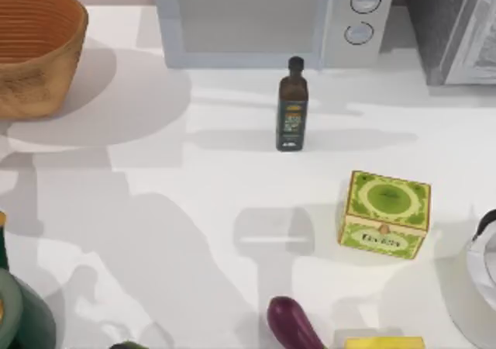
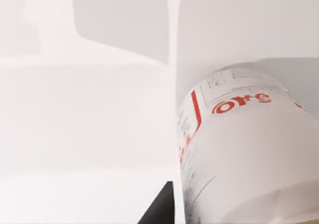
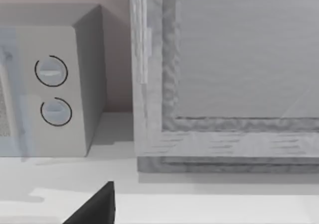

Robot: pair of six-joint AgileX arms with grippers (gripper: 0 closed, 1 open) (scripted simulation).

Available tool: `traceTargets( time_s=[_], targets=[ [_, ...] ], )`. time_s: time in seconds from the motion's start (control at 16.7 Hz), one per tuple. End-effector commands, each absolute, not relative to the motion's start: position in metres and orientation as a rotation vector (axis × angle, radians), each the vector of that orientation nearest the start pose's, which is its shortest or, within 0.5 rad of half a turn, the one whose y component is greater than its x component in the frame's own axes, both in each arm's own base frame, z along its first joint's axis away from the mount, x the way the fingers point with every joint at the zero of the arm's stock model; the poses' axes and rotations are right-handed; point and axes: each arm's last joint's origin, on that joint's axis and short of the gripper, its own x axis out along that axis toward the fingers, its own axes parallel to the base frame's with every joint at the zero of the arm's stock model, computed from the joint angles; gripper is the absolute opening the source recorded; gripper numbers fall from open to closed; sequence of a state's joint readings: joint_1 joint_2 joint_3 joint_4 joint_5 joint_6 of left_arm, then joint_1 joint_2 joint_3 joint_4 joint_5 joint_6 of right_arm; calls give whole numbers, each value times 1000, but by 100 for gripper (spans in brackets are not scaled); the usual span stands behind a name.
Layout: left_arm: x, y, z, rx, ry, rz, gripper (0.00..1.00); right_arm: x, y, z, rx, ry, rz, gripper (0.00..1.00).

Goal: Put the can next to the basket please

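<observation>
While the can (image 2: 239, 149) looms right up against my left wrist camera, white with red lettering, one dark fingertip (image 2: 160, 208) of my left gripper shows just beside its wall; I judge the can is held there, but I cannot tell whether those jaws are clamped on it or merely beside it. From above, the wicker basket (image 1: 46, 70) stands at the far left of the table (image 1: 178, 233), with bare white surface to its right and on its near side.

Further right along the far edge sits a microwave (image 1: 256, 19), and in front of it a dark glass bottle (image 1: 292, 105). A green tea box (image 1: 384, 214) lies nearer, right of centre, with an eggplant (image 1: 291, 324) at the near edge. My right arm is parked far right, its camera facing the microwave's dials (image 3: 52, 92) and a grey cabinet (image 3: 224, 84); a dark fingertip (image 3: 94, 206) shows, yet I cannot tell how its jaws stand.

What worries me: if my hold is loose, the smooth can could slip or tip as I carry it. Setting it down too close could knock the basket's flared wall; releasing it tilted could let it roll away.
</observation>
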State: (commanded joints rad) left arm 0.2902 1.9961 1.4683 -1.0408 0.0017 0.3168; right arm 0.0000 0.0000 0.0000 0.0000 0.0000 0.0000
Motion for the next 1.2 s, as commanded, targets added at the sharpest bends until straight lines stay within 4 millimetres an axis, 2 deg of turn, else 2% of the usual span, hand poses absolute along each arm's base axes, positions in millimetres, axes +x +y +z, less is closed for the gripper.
traceTargets(
  time_s=[0.12,0.18,0.78,0.96,1.2],
  targets=[
    [360,111,170,16,1569,-15,98,106,-1,160,0,0,0,100],
    [360,111,170,16,1569,-15,100,106,-1,160,0,0,0,100],
    [359,113,171,15,1572,-14,100,106,-1,160,0,0,0,100],
    [356,121,186,10,1562,-8,100,106,-1,160,0,0,0,100],
    [357,115,205,10,1571,-17,100,106,-1,160,0,0,0,100]
  ],
)
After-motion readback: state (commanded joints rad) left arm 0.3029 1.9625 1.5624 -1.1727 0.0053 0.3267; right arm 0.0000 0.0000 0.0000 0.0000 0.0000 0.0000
